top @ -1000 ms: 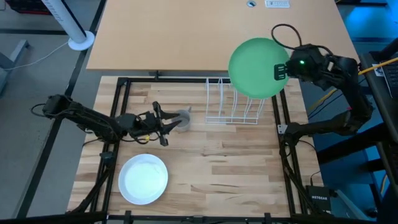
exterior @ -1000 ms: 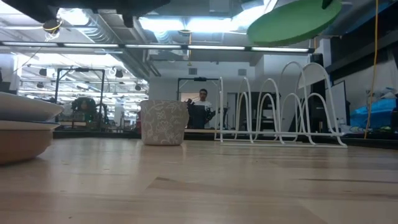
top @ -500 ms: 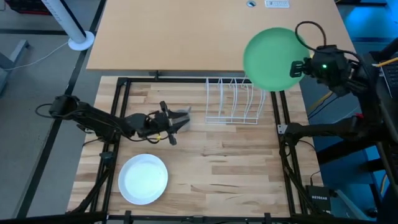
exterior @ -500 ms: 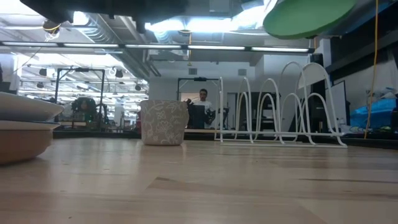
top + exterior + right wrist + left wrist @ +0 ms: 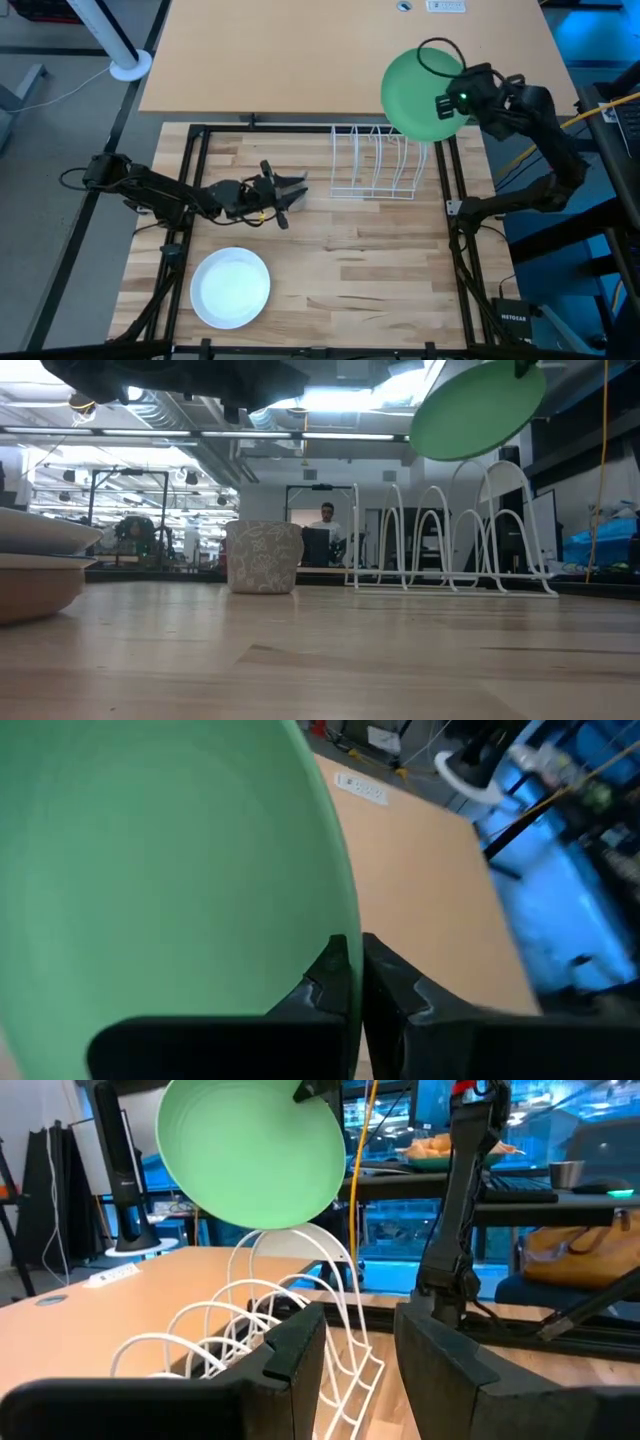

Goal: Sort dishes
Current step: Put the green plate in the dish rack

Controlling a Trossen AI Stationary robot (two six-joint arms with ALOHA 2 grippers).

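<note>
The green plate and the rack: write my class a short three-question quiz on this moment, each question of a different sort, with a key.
1. True or false: the green plate already sits in a slot of the rack.
2. Which gripper holds the green plate? A) left B) right C) neither
3. Fill in: on the table near the front edge lies a ____ plate.

Key
1. False: it is held in the air above the rack.
2. B: the right gripper is clamped on its rim; the left gripper is open, high over the table, facing the rack.
3. White.
</note>
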